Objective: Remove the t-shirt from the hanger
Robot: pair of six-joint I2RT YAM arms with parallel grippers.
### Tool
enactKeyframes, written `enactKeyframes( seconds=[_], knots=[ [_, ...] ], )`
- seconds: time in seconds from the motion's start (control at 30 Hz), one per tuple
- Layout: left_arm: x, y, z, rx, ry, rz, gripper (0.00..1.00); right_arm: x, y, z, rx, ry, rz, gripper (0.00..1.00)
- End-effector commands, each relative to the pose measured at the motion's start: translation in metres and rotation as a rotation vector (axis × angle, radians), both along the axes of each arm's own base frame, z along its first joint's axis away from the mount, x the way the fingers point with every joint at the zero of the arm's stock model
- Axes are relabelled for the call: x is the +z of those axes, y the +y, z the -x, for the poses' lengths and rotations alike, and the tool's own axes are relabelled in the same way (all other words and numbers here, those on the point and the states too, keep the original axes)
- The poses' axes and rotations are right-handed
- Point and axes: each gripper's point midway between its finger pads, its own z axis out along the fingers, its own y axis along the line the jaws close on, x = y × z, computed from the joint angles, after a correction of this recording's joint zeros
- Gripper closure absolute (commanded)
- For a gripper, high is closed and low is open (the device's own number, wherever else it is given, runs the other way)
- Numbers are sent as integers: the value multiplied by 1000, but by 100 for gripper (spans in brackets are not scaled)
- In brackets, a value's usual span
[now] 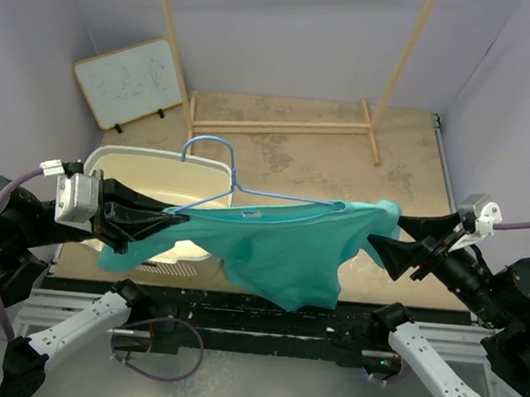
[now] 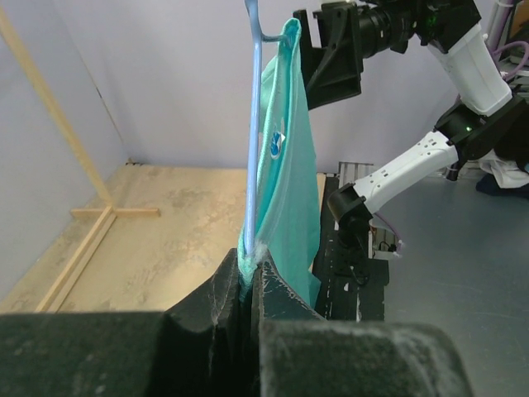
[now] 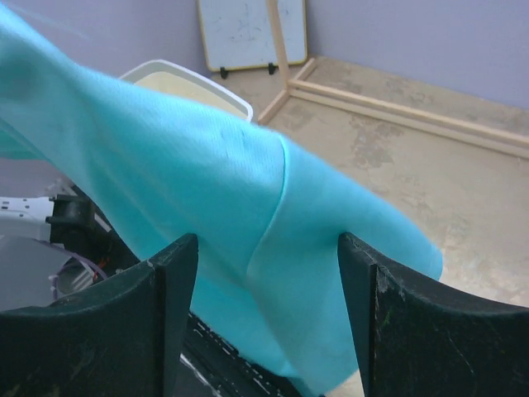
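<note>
At the left gripper (image 2: 246, 269): closed tight, fingertips together on a bunched edge of the teal t-shirt (image 2: 293, 165); running down into that same pinch, the light-blue wire hanger (image 2: 254, 124), though impossible to tell whether gripped along with the cloth or merely lying against it; held up above the table (image 1: 342, 163), overlapping a cream plastic tub (image 1: 129, 159) in the overhead view.

At the right gripper (image 3: 269, 244): spread wide, a fold of sleeve lying across the gap between the two fingers; not clamped on anything; no telling from the wrist view whether touching either pad.

Between the two: stretched sideways in mid-air, neckline uppermost, small white label (image 1: 252, 214) showing inside the collar, body sagging towards the near table edge; not yet off the hanger, with the right arm of the wire disappearing into the cloth near the right shoulder and the left arm slanting down to the closed fingertips; hook rising clear above the neckline.

Farther back: wooden rack (image 1: 281, 124), floor bar across the speckled tabletop and two poles slanting upward; small whiteboard (image 1: 131, 80) propped against the left wall, beyond the tub.
</note>
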Motion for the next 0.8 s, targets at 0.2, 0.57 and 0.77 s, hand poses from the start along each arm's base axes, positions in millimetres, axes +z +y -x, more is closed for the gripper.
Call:
enactKeyframes(
  seconds=[0.2, 0.57, 0.77],
  knots=[
    [-6, -5, -7, -6, 18, -4, 100, 69, 2, 16, 73, -243, -2, 24],
    [1, -11, -2, -60, 3, 11, 100, 26, 35, 2, 242, -143, 62, 23],
    [3, -11, -2, -62, -2, 23, 100, 20, 41, -2, 262, -137, 57, 40]
  ],
)
